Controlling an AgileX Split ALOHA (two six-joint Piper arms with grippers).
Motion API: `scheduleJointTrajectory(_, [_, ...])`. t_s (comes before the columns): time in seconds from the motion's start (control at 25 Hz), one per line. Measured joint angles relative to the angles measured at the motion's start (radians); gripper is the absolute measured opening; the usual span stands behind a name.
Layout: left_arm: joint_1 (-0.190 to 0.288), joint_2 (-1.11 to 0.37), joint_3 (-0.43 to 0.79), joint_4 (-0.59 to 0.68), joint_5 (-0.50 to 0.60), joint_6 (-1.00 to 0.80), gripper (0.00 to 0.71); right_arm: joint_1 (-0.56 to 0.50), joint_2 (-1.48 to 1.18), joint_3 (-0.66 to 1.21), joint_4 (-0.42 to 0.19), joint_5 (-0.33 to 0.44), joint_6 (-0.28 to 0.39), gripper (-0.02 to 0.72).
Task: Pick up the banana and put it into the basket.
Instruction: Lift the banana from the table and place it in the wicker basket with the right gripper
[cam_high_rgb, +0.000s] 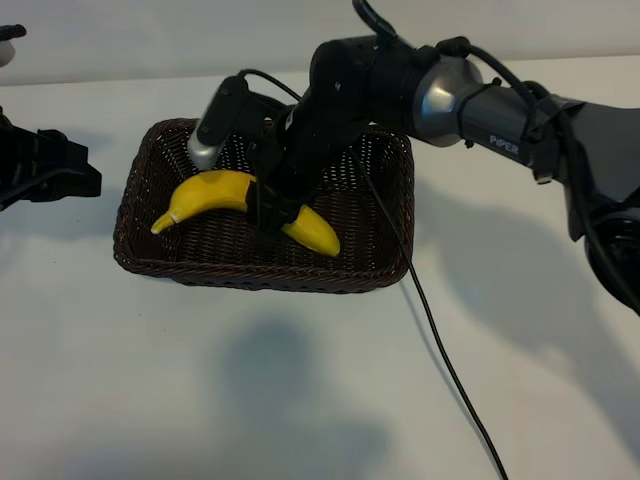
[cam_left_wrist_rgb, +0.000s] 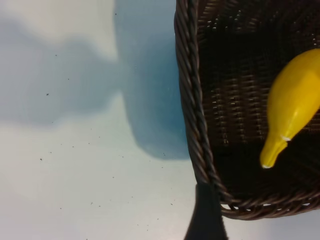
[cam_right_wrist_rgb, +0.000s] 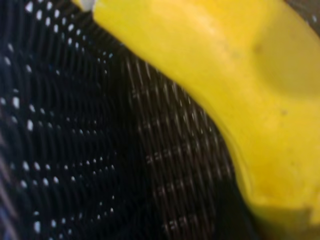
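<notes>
Right pincer (cam_high_rgb: 272, 212): reaching down into the basket from the right arm, closed around the middle of the banana, fingers dark against the yellow peel.
Banana (cam_high_rgb: 225, 192): lying within the basket's walls, gripped at mid-length, stem end pointing toward the left wall, other end toward the near right; sitting low over the woven floor, contact with the floor impossible to tell.
Banana in left wrist view (cam_left_wrist_rgb: 292, 105): showing its tapered stem tip above the dark weave, inside the braided rim.
Banana in right wrist view (cam_right_wrist_rgb: 240, 85): filling much of the close view, woven bottom directly behind it.
Basket (cam_high_rgb: 140, 200): resting on the white surface (cam_high_rgb: 300, 400), at centre-left, dark brown, rectangular with rounded corners.
Left pincer (cam_high_rgb: 50, 170): idling at the far left edge, just beside the basket's left wall, clear of it, standing well open and holding nothing.
Cable (cam_high_rgb: 440, 350): trailing from the right arm, crossing the basket's right rim and running over the surface toward the front.
</notes>
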Motion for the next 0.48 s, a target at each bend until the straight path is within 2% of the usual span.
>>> scheduleJointTrajectory(0.48, [0.0,0.0,0.0,0.0,-0.001,-0.003,0.569,0.0,0.03,0.0,-0.01,-0.013,0.017,0.414])
